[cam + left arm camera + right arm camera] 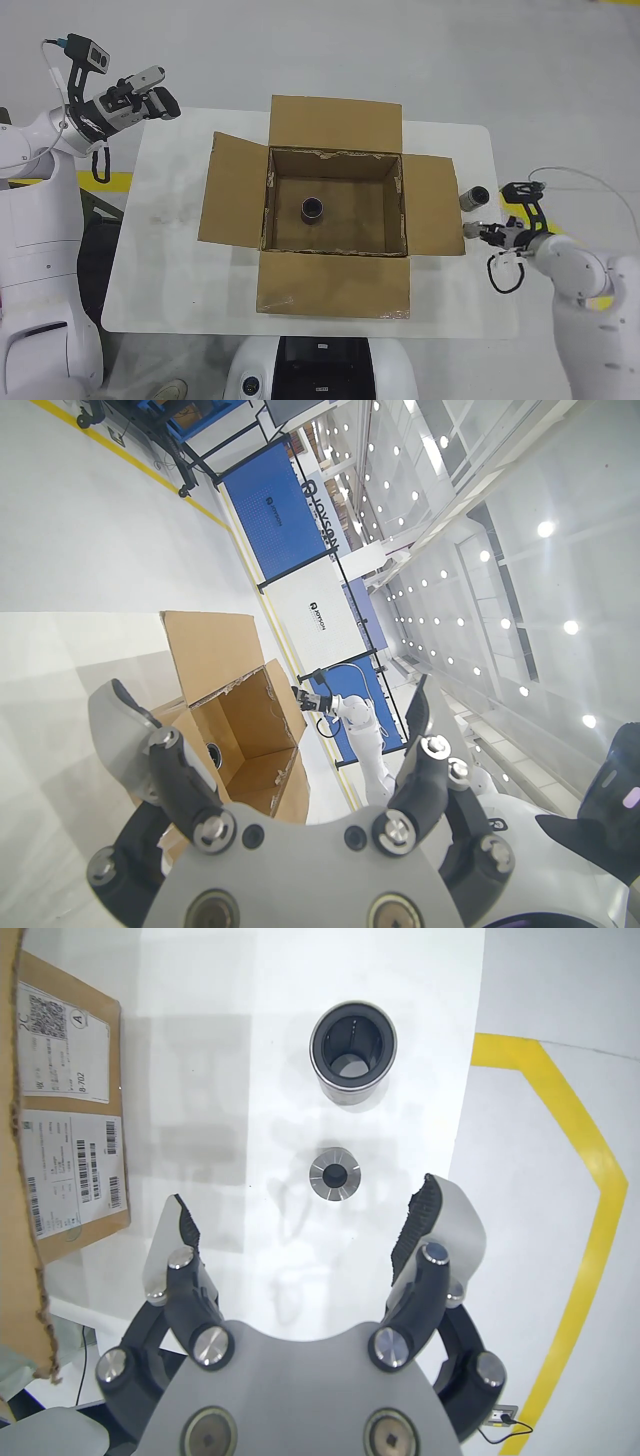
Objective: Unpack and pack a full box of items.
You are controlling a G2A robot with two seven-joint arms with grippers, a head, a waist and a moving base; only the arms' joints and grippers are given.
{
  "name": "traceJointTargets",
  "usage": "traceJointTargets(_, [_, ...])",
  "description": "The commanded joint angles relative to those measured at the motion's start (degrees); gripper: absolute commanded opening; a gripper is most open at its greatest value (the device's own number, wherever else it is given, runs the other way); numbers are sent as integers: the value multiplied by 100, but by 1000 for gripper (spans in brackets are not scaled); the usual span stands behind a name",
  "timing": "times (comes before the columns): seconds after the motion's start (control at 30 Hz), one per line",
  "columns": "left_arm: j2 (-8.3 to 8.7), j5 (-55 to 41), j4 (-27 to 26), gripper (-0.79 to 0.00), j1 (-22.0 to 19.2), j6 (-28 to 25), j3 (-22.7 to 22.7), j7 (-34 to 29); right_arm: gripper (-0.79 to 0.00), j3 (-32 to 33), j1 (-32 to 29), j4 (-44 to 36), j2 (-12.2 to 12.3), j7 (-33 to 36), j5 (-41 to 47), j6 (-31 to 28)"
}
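Observation:
An open cardboard box sits mid-table with all flaps spread out. One dark ring-shaped part lies on its floor, also seen as the ring in the left wrist view. Right of the box stand a large dark cylinder and a small metal collet. My right gripper is open just beside the collet, holding nothing. My left gripper is open and raised past the table's far left corner, empty.
The white table has bare surface left of the box and along its near edge. The box's right flap with labels lies close to my right gripper. Yellow floor tape runs beyond the table's right edge.

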Motion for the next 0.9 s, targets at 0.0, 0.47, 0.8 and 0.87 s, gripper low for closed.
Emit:
traceJointTargets(0.0, [0,0,0,0,0,0,0,0,-15,-62,40,110,6,-15,-36,11])
traceJointTargets(0.47, [0,0,0,0,0,0,0,0,-52,-405,403,866,52,-175,-85,126])
traceJointTargets(0.8, [0,0,0,0,0,0,0,0,-403,-582,607,1093,82,-224,-71,166])
traceJointTargets(0.87, [0,0,0,0,0,0,0,0,-434,-617,624,1114,88,-238,-73,168])
